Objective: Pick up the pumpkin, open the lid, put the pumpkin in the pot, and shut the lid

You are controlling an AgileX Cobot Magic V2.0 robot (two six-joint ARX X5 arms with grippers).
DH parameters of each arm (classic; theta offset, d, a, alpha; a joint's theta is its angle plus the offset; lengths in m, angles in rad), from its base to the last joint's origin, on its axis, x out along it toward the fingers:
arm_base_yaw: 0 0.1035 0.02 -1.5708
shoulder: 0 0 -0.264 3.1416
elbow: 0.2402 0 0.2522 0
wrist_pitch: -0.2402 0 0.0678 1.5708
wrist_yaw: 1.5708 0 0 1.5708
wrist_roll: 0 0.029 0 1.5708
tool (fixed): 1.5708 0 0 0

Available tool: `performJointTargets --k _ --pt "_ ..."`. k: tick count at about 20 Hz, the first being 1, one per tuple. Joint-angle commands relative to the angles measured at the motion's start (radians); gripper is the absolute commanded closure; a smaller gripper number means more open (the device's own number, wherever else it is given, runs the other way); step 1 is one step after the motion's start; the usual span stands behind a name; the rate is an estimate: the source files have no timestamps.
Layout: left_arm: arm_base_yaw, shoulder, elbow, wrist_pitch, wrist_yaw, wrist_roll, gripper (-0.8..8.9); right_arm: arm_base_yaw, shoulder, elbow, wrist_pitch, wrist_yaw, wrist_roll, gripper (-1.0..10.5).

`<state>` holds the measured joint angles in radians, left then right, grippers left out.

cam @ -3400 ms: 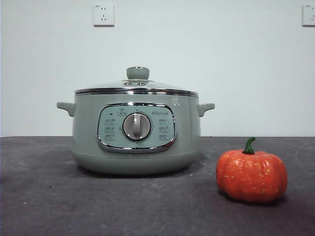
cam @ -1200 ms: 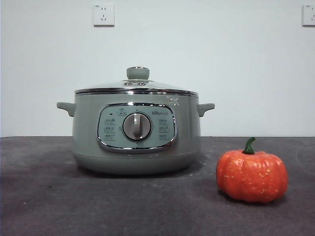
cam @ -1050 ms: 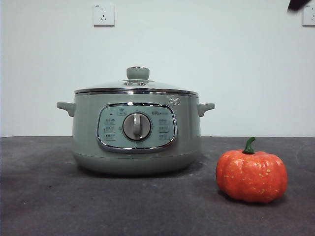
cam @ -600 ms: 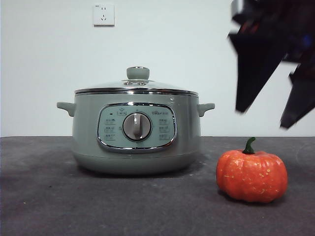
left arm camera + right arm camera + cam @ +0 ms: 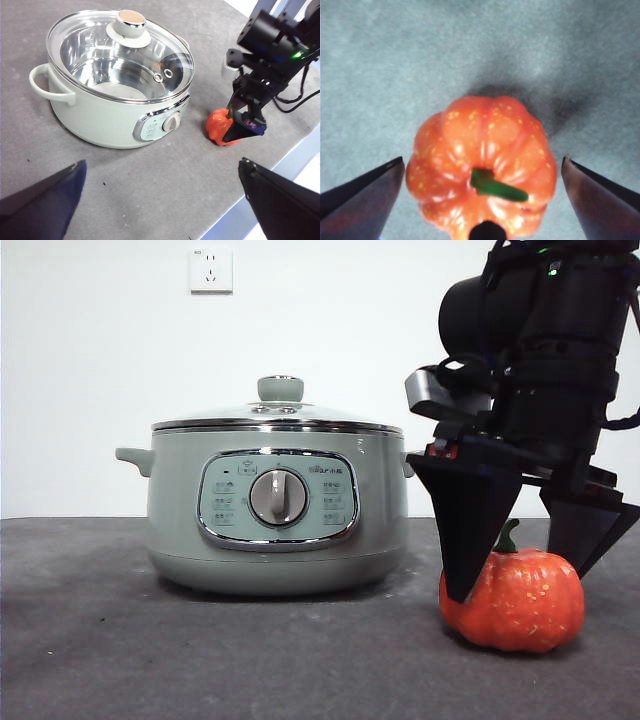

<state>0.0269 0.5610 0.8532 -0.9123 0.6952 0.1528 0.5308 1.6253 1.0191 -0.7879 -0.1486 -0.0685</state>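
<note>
**Right claw straddling the pumpkin, grasp not yet made**

You are in the first step of the task, the pick-up. In the front view the right claw (image 5: 522, 565) hangs at the right of the frame, its two black jaws spread wide and reaching down on either side of the pumpkin (image 5: 515, 598). The right wrist view confirms the spread: the pumpkin (image 5: 481, 162) sits in the middle of the frame with a band of bare surface (image 5: 380, 90) between it and each jaw, so nothing is held. The curved green stem (image 5: 496, 187) points up between the jaws.

The pumpkin rests on the dark surface (image 5: 200, 660) at the lower right of the front view, just beside the pot (image 5: 277, 505) but apart from it. The lid (image 5: 277, 418) sits closed on the pot, its knob (image 5: 280, 388) untouched.

The left claw (image 5: 160, 200) waits high, its jaws wide apart and holding nothing; its view looks down on the pot at the upper left of the frame and on the right arm at the upper right.

Your next move, as judged from this stance, calls for closing the right jaws squarely on the pumpkin's ribbed flanks. The body is round, so an off-centre squeeze could let it roll or pop out. The left claw is then the likely choice for the knob.
</note>
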Motion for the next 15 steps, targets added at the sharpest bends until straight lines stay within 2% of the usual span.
performJointTargets --k 1,2,8,13,15 --pt "-0.002 -0.001 0.004 0.005 0.005 0.0 1.56 0.003 0.011 0.002 -0.005 -0.003 0.039 7.3" --pt "-0.002 -0.001 0.004 0.006 0.005 0.0 1.56 0.003 0.011 0.002 -0.006 -0.004 0.042 9.6" --pt "-0.003 0.012 0.004 0.025 -0.013 -0.018 1.56 0.003 -0.059 0.002 -0.011 -0.002 0.042 9.6" --pt "-0.044 0.116 0.045 0.092 -0.016 -0.035 1.56 0.003 -0.293 0.002 -0.019 -0.001 0.045 9.6" --pt "-0.078 0.189 0.095 0.135 -0.05 -0.038 1.56 0.003 -0.405 0.002 -0.02 -0.001 0.045 9.6"
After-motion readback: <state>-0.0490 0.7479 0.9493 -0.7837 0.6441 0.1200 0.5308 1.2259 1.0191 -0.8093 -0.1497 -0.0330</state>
